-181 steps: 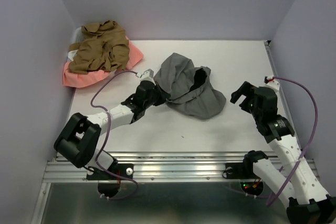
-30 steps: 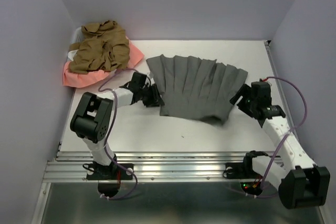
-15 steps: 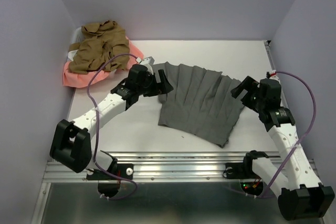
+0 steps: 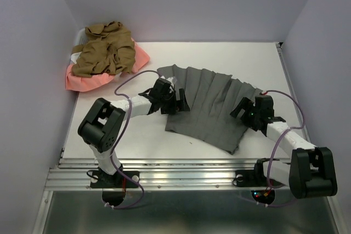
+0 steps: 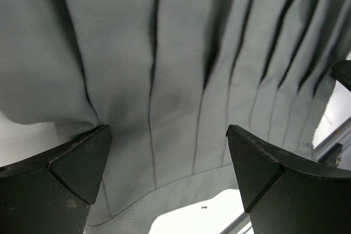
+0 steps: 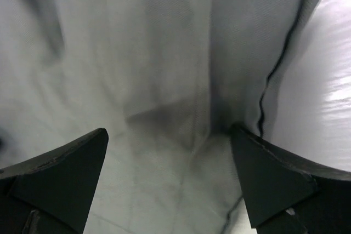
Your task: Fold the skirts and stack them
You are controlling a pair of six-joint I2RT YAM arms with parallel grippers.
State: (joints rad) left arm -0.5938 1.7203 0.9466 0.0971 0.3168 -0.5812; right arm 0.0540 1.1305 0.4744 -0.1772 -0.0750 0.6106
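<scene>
Cloth, seen from above: the grey skirt lies spread mid-worktop, with the left end effector and right end effector at its side edges. Both wrist views show fingers spread apart over limp, light-looking pleats. I'd pinch it at the edges.

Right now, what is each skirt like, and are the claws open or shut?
Grey skirt: spread flat, pleats showing, not folded.
Tan-brown skirt: crumpled on top of the pink one.
Salmon-pink skirt: bunched under the brown one.
Left claw: open, at the grey skirt's left edge.
Right claw: open, at the grey skirt's right edge.
</scene>
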